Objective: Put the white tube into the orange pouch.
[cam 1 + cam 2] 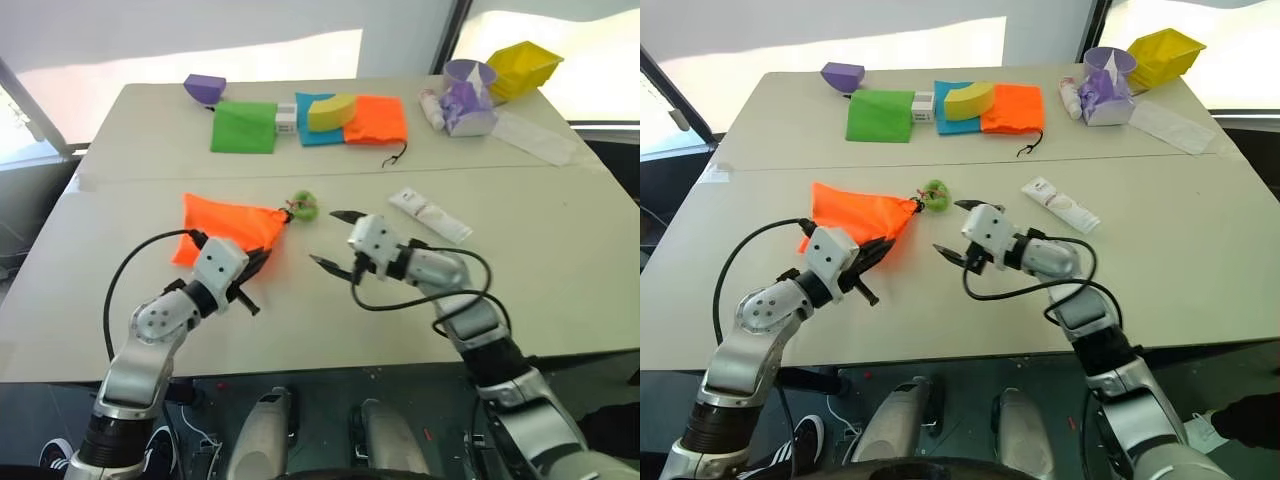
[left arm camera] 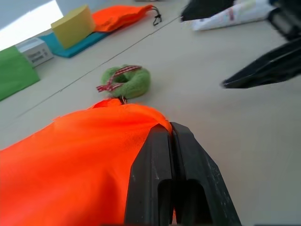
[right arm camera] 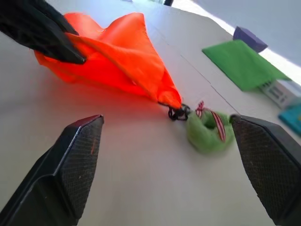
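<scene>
The orange pouch (image 1: 228, 226) lies left of centre on the near table, part of it lifted, and its black cord ends in a fuzzy green ring (image 1: 303, 205). My left gripper (image 1: 258, 260) is shut on the pouch's near edge, and the left wrist view shows the fabric pinched at the fingertips (image 2: 171, 131). To the right of the pouch my right gripper (image 1: 327, 238) is open and holds nothing. It points toward the ring (image 3: 209, 132) and the pouch (image 3: 117, 56). The white tube (image 1: 430, 215) lies flat on the table beyond the right gripper, untouched.
On the far table sit a purple bowl (image 1: 205, 88), a green pouch (image 1: 244, 127), a small white box (image 1: 286, 117), a yellow block (image 1: 331, 110) on blue cloth, a flat orange pouch (image 1: 376, 120), a white-pink bottle (image 1: 430, 107), a purple cup (image 1: 468, 75) and a yellow bin (image 1: 523, 65).
</scene>
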You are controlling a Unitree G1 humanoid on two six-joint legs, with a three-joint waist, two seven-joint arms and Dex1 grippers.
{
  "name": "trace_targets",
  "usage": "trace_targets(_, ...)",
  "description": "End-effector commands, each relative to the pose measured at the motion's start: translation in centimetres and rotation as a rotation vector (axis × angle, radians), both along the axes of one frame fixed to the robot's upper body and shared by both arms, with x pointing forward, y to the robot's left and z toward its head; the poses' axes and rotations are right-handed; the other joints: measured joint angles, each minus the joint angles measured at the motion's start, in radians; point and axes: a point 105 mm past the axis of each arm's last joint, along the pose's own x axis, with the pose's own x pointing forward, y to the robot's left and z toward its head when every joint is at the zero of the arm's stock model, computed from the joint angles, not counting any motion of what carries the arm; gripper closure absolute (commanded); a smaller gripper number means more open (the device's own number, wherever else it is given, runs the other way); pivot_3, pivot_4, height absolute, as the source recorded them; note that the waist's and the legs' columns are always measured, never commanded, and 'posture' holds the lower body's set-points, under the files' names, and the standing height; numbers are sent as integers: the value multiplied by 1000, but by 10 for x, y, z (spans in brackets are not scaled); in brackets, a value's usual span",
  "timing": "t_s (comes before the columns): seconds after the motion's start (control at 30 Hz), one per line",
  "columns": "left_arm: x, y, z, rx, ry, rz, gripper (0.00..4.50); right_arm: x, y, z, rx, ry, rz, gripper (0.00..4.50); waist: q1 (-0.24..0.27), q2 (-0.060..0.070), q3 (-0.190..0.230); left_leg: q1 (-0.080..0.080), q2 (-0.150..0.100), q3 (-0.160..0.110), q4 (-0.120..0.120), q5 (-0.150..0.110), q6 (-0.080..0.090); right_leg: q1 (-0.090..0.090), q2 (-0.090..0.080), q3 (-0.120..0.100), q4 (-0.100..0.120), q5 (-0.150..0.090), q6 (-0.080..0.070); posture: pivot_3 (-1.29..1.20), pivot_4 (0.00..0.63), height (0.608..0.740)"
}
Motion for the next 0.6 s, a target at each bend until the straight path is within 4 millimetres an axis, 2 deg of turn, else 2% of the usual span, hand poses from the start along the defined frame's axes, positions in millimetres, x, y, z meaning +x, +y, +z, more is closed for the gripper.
trace_targets(0.03,-16,-11,21,-23,-51,-90,4465,1,23,5,-39,-108,69,0,2,0,0,0,0,0,0,0,0,0,0,0,0,0,0,0,150,740)
trace_targets(0.17,-27,-11,25,-45,-30,-133,4465,-8,46,-4,-83,-152,189,0,-5,-1,0,1,0,0,-1,0,0,0,0,0,0,0,0,0,150,740)
trace_targets(0.33,-34,-14,26,-45,-15,-162,4465,-4,60,12,11,-189,201,0,-12,0,0,1,0,0,-1,0,0,0,1,0,1,1,1,0,150,740)
trace_targets(0.43,-36,-14,24,-55,0,-167,4465,-6,70,14,22,-193,233,0,-21,0,0,5,0,0,-2,0,-1,0,1,0,1,1,1,0,150,740)
trace_targets(0.53,-36,-14,22,-52,6,-167,4465,-6,73,12,4,-205,242,0,-24,0,0,13,0,0,-4,-1,-3,4,1,1,1,-1,-1,0,150,740)
trace_targets(0.6,-36,-13,22,-49,3,-159,4465,-1,65,10,-44,-226,229,0,-23,0,0,13,0,0,-5,-1,-3,4,1,2,1,-1,-1,0,150,740)
